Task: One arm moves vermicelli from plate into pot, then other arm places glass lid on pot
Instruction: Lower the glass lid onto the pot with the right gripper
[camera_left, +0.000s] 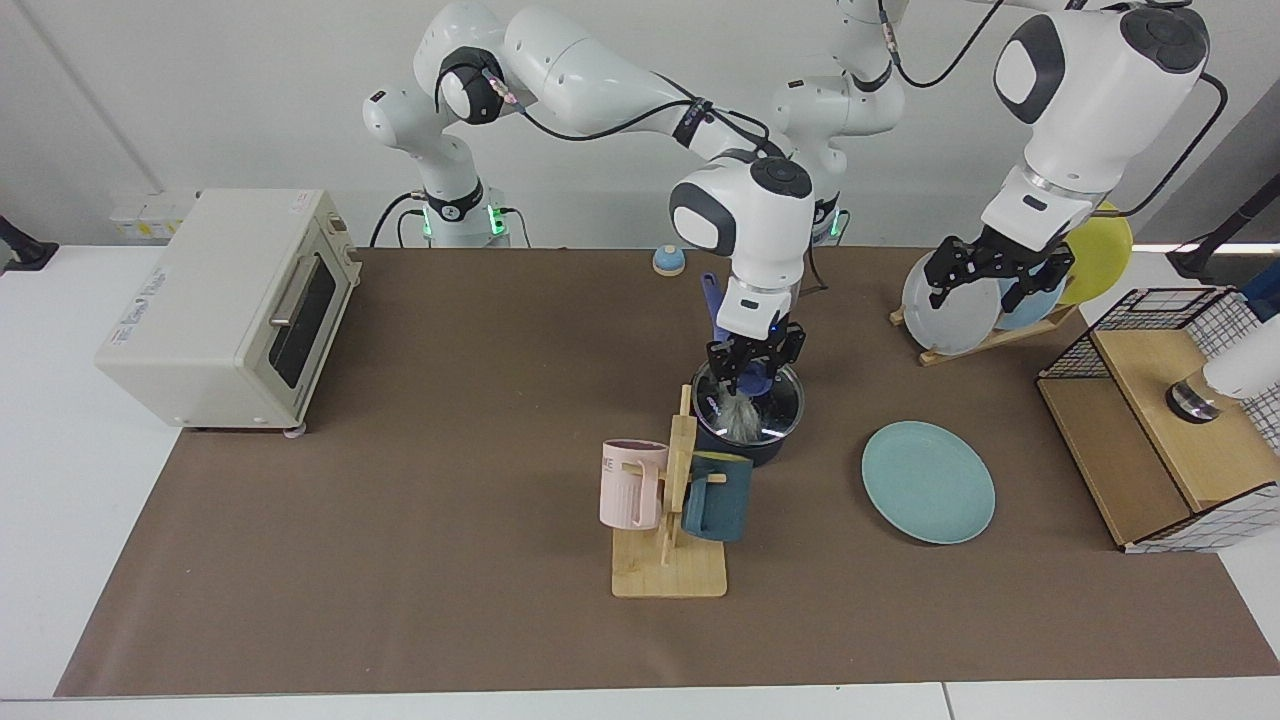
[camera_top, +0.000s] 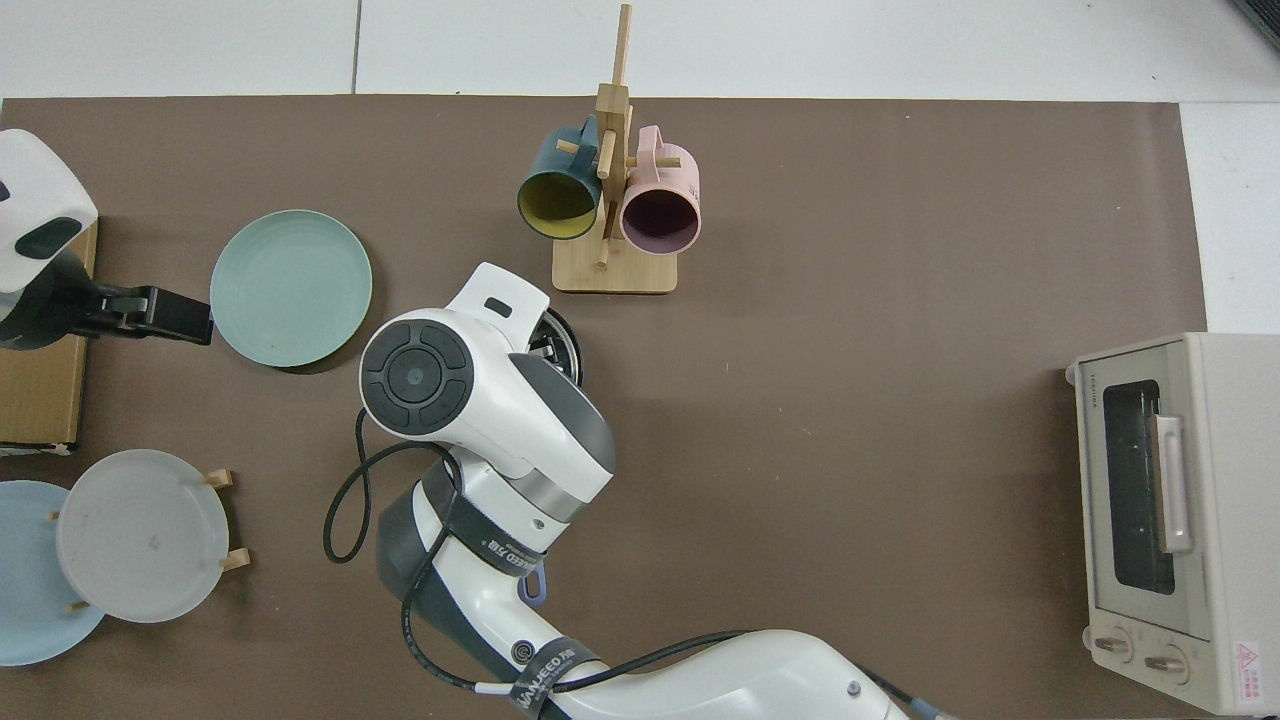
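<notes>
Facing view shows the right tool (camera_left: 755, 364) pinching the blue knob of the glass lid (camera_left: 748, 403) nearly seated on the pot (camera_left: 741, 447) holding the vermicelli (camera_left: 741, 418); recommend level seating before release, while the left tool (camera_left: 995, 280), spread, waits beyond the plate (camera_left: 928, 482).

One camera stood across the worktop (camera_left: 400, 560) from the two arm bases, raised and angled down, far enough back to take in the whole brown mat and the wall behind. The other hung overhead and looked straight down, turned so that the toaster oven (camera_top: 1170, 520) lay at its right edge while the facing view had it at left (camera_left: 225, 305). Both views shared the mug rack (camera_left: 672, 520) (camera_top: 612, 190), the plate (camera_left: 928, 482) (camera_top: 290, 288) and the upright plates (camera_left: 955, 300) (camera_top: 140, 535).
</notes>
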